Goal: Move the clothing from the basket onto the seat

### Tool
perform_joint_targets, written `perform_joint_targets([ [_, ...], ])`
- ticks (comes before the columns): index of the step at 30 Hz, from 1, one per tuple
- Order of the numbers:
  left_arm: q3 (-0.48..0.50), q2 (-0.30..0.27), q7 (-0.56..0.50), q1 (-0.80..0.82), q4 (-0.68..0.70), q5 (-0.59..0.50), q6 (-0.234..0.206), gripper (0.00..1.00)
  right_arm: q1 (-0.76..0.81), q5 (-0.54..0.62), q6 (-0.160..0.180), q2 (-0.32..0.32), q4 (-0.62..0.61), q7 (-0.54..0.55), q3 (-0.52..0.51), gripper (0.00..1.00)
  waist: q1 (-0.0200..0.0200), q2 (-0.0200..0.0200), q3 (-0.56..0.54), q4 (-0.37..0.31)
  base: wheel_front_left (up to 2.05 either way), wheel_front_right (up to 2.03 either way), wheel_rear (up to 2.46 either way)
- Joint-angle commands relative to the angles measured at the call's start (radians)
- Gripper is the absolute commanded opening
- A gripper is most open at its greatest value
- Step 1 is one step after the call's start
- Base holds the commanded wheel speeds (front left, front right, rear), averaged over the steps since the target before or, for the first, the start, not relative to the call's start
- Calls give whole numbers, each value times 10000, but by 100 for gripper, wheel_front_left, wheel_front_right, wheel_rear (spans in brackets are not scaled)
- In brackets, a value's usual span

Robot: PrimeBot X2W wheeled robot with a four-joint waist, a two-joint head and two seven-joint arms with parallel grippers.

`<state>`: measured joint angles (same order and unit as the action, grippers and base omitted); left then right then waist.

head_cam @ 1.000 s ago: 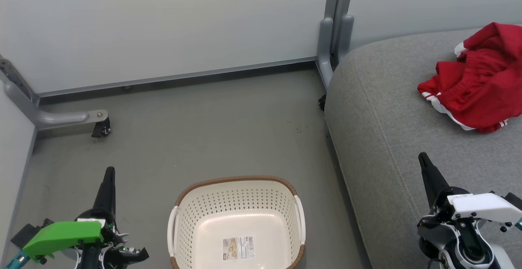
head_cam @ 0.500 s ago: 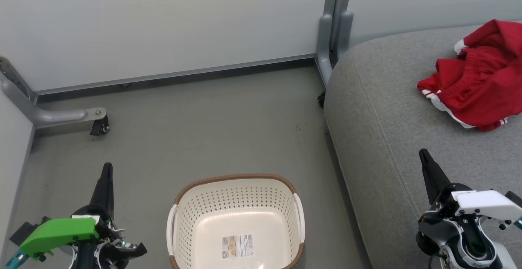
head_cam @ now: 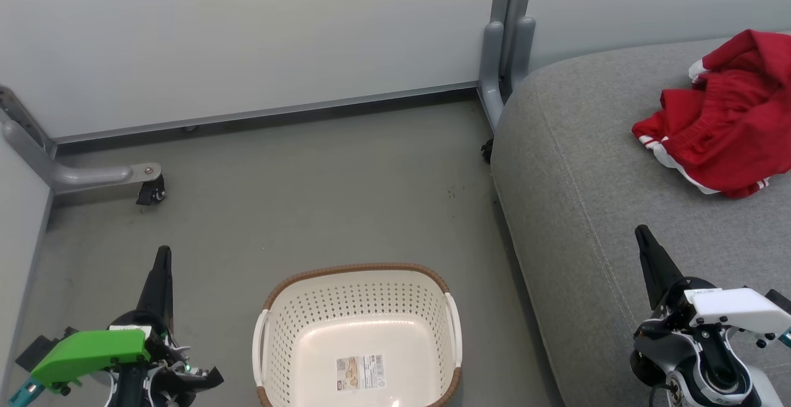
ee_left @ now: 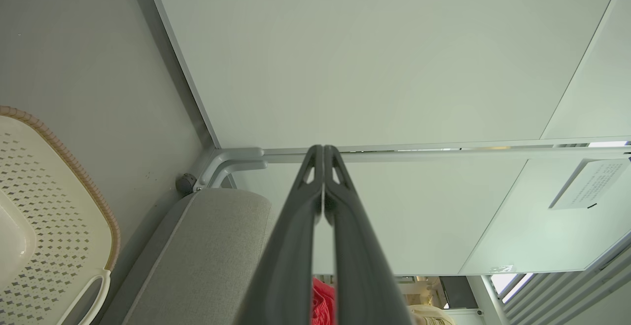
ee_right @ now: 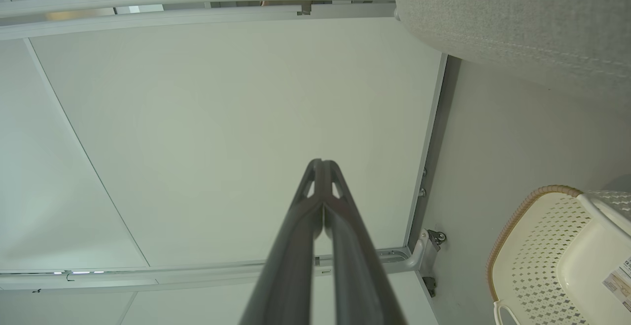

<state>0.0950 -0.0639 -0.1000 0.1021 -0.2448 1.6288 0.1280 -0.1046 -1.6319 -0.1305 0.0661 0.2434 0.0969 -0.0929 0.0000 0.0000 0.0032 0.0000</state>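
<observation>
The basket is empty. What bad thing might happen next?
The red clothing lies bunched on the seat, running past the picture's edge, so it may hang off unseen. The shut left gripper and right gripper flank the basket; a careless swing might knock it.

We see the basket (head_cam: 358, 305) as glossy cream plastic, perforated, with a brown woven-look rim (head_cam: 355, 267) and a paper label (head_cam: 360, 373) on its bottom. The seat (head_cam: 587, 222) is matt grey woven cloth with stitched seams. The clothing (head_cam: 723, 135) is soft, crumpled red fabric. We find the floor (head_cam: 296, 209) smooth and matt, the frame leg (head_cam: 86, 176) grey metal.
</observation>
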Motion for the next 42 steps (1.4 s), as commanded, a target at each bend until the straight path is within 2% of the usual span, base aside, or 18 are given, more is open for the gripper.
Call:
perform_joint_targets([
  [1, 32, 0, -18, 125, -13, -16, 52, 0, -58, 47, -4, -19, 21, 50, -40, 0, 0, 0, 0, 0, 0, 0, 0],
  [42, 123, 46, -92, 136, -15, -114, 46, 0, -70, 121, -4, -67, 26, 114, -119, 0, 0, 0, 0, 0, 0, 0, 0],
])
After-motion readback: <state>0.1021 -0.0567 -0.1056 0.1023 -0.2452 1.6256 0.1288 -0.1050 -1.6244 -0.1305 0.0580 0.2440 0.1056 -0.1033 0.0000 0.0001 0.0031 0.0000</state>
